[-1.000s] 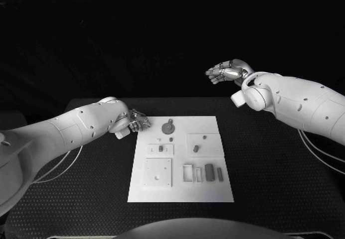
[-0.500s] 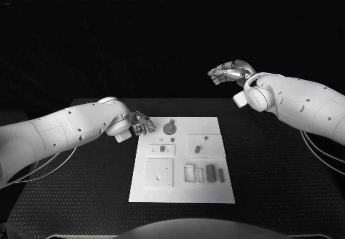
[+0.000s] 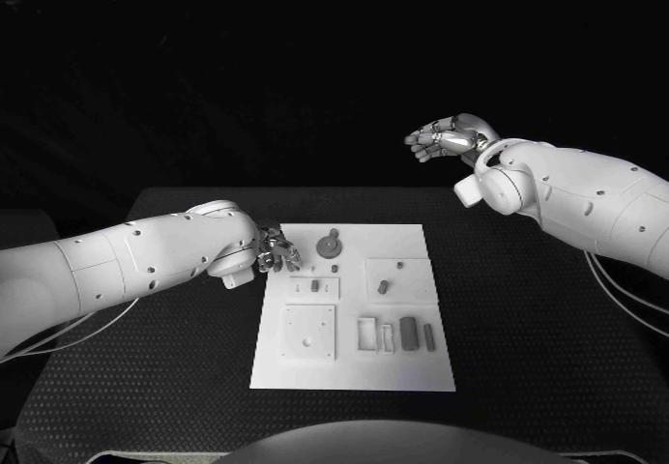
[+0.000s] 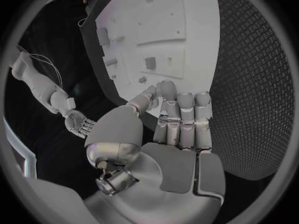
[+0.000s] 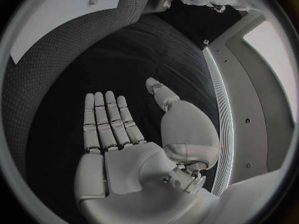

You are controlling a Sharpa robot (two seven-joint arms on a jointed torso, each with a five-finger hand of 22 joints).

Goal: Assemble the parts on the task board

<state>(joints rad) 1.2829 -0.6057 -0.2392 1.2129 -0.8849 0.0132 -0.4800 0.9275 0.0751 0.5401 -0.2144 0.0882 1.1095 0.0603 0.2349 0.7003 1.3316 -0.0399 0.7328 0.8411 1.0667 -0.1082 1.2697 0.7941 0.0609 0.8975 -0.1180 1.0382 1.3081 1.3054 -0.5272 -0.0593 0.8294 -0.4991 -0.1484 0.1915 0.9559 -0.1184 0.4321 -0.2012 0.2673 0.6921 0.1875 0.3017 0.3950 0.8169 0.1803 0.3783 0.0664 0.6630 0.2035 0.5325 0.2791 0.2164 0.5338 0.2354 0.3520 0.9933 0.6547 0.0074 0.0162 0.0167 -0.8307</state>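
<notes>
The white task board (image 3: 354,373) lies in the middle of the black table. On it sit a round grey part with a stem (image 3: 328,246), small grey parts (image 3: 382,286) in raised white squares, and dark oblong parts (image 3: 407,333) beside open slots. My left hand (image 3: 274,253) hovers at the board's far left corner, fingers curled in and partly closed, most likely holding a small part; the left wrist view shows this hand (image 4: 177,129) over the board (image 4: 187,5). My right hand (image 3: 444,138) hangs high beyond the table's far edge, and in the right wrist view it (image 5: 115,129) is flat and empty.
A square white plate (image 3: 308,333) lies on the board's near left part. The textured black mat (image 3: 543,319) stretches on both sides of the board. In the left wrist view my right hand (image 4: 77,123) hangs away from the board.
My left arm has risen and its hand has slid slightly toward the board's far left corner. The right hand has hardly moved.
</notes>
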